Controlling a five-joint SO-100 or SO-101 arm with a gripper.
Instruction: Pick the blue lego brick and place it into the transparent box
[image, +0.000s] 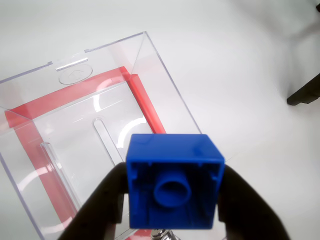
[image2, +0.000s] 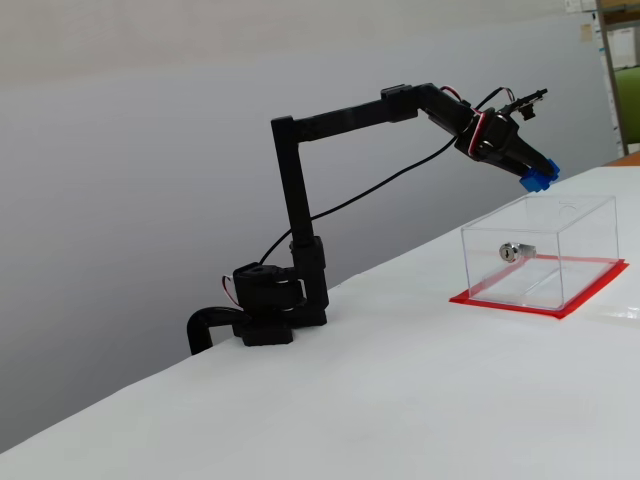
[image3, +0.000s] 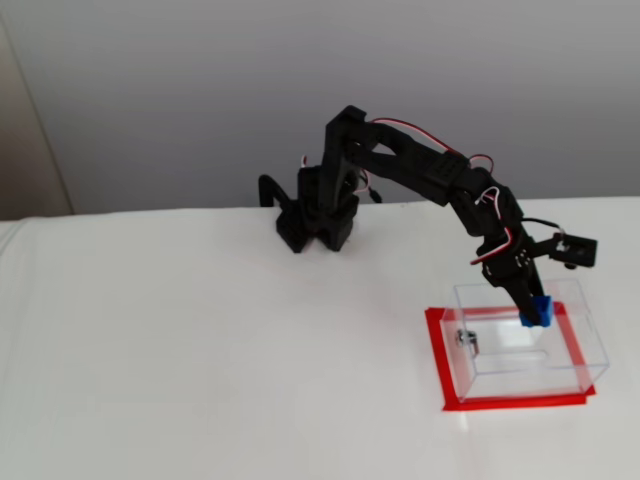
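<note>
— What's that machine made of?
— A matte black plastic robot arm (image2: 300, 190), built from boxy square-section links on a chunky black base block (image2: 265, 310) with a curved black clamp at the table edge.
— Any wiring?
— A thin black cable (image2: 380, 190) hangs loose beneath it, and red-and-white wires (image3: 490, 200) loop by the wrist. The black two-finger gripper (image: 172, 200) has broad, rounded fingers (image: 100, 205).
</note>
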